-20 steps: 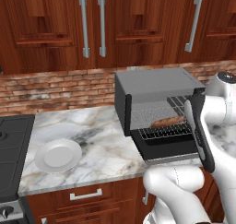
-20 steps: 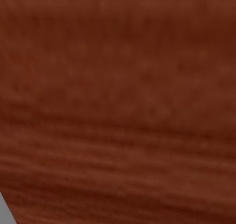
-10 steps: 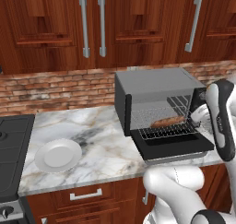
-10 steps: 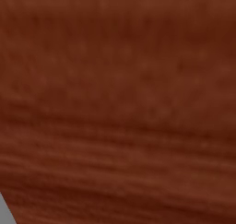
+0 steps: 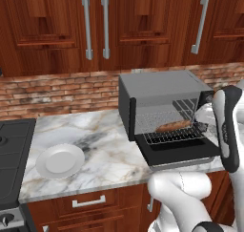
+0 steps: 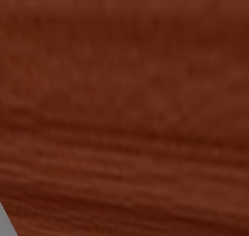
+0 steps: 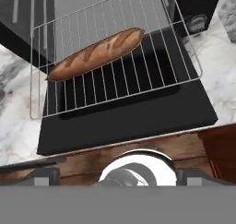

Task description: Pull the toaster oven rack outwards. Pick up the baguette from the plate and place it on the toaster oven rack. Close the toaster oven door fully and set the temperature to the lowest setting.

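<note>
- Two dark finger tips [image 7: 46, 174] of the gripper [image 7: 120, 176] stand spread wide at the foot of the hand view, with nothing between them.
- Ahead of the open jaws, the baguette [image 7: 97, 53] lies slantwise on the toaster oven rack [image 7: 152, 73], which is pulled out over the lowered toaster oven door [image 7: 138, 114].
- From the left base view, the baguette [image 5: 174, 126] rests on the rack [image 5: 174, 134] just in front of the cavity of the toaster oven [image 5: 162, 90], and the door [image 5: 181, 152] hangs flat and open beneath it.
- Compared with a second ago, the arm has swung further right and back from the oven mouth; the hand, which was close over the rack's right end, now sits just beside the oven's right edge.
- Neither the baguette nor the rack has shifted since then, and the door is as open as before.
- Well away from the jaws, on the far left of the marble counter [image 5: 109, 154], the plate [image 5: 60, 161] lies bare, as it did earlier.
- Reddish-brown wood [image 6: 124, 109] spans the right base view, unchanged.
</note>
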Robot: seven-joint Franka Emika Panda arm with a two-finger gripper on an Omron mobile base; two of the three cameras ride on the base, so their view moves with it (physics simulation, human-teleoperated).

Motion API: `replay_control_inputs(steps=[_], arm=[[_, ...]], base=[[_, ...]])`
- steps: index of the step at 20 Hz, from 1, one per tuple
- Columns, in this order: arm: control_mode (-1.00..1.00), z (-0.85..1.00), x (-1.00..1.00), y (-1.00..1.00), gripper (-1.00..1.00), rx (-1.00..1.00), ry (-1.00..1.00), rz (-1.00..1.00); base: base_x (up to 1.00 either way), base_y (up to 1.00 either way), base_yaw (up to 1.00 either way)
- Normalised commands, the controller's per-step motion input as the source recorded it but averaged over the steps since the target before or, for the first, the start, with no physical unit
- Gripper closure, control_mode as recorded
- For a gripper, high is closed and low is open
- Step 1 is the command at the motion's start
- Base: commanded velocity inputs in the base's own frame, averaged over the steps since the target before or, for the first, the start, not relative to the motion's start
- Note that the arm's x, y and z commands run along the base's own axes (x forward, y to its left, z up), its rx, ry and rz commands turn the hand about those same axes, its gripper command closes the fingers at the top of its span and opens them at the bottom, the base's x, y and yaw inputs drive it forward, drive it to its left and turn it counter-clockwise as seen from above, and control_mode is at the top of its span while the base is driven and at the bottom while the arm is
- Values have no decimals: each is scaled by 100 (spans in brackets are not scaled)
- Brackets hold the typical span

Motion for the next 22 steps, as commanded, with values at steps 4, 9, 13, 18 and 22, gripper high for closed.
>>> replay_control_inputs(steps=[4, 9, 13, 18, 22], arm=[[-100, -6, 45, 32, -100, -23, 32, -16], [-100, -33, 36, 18, -100, -7, 14, 1], [-100, -51, 19, 0, -100, 0, 0, 11], [-100, -68, 27, 0, -100, 0, 6, 8], [-100, -48, 32, 1, -100, 0, 17, 7]], base=[[0, 0, 0], [0, 0, 0], [0, 0, 0], [0, 0, 0], [0, 0, 0]])
